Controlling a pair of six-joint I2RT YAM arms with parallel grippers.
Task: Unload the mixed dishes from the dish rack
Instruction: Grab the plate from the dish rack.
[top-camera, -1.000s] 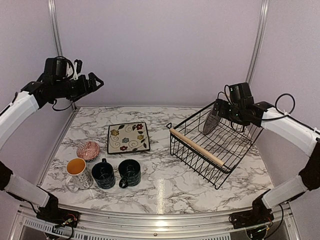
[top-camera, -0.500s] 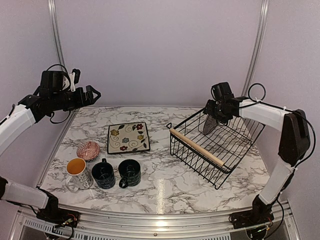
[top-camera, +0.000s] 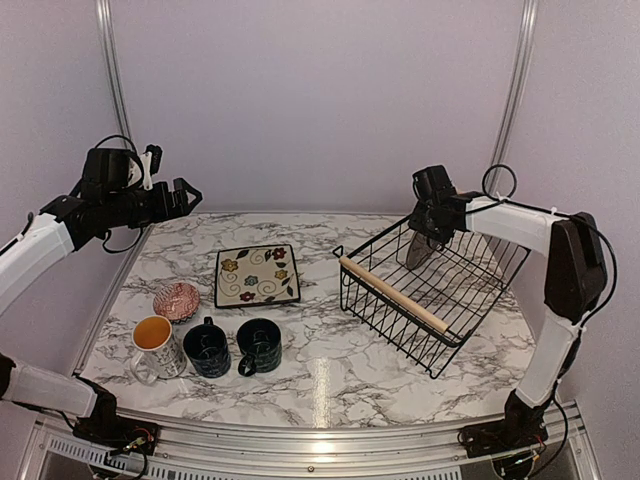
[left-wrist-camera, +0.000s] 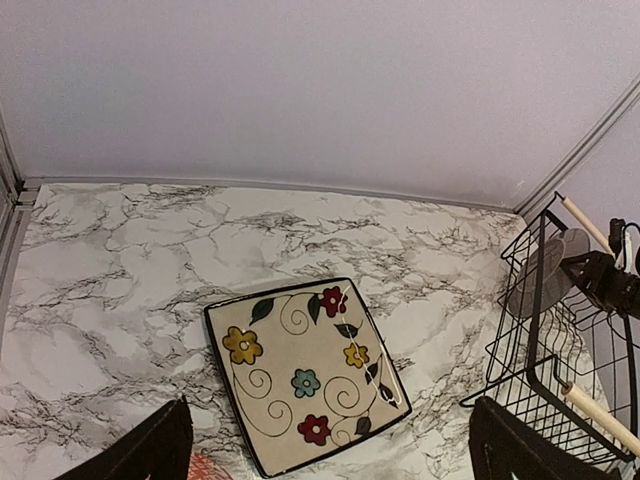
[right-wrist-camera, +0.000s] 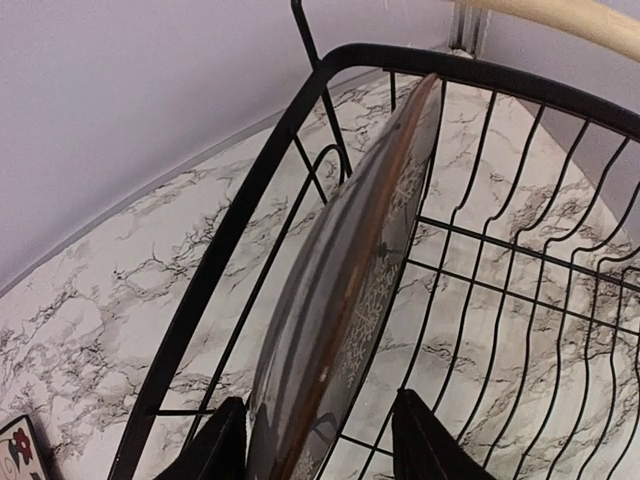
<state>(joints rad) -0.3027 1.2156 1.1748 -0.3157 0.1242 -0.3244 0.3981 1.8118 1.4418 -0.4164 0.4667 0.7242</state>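
Black wire dish rack (top-camera: 430, 290), right side of your marble counter (top-camera: 330, 375): one grey patterned plate (right-wrist-camera: 350, 290) stands on edge at its far corner. Your right gripper (top-camera: 428, 228): jaws apart, one finger either side of that plate's rim. Your left gripper (top-camera: 186, 192): jaws wide apart, holding nothing, high over the counter's left edge. Out on the counter, left: square flowered plate (top-camera: 257, 275), pink bowl (top-camera: 177, 300), white mug (top-camera: 155, 345), left dark mug (top-camera: 207, 349), right dark mug (top-camera: 259, 345).

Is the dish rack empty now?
No, one grey plate stands on edge inside the dish rack.
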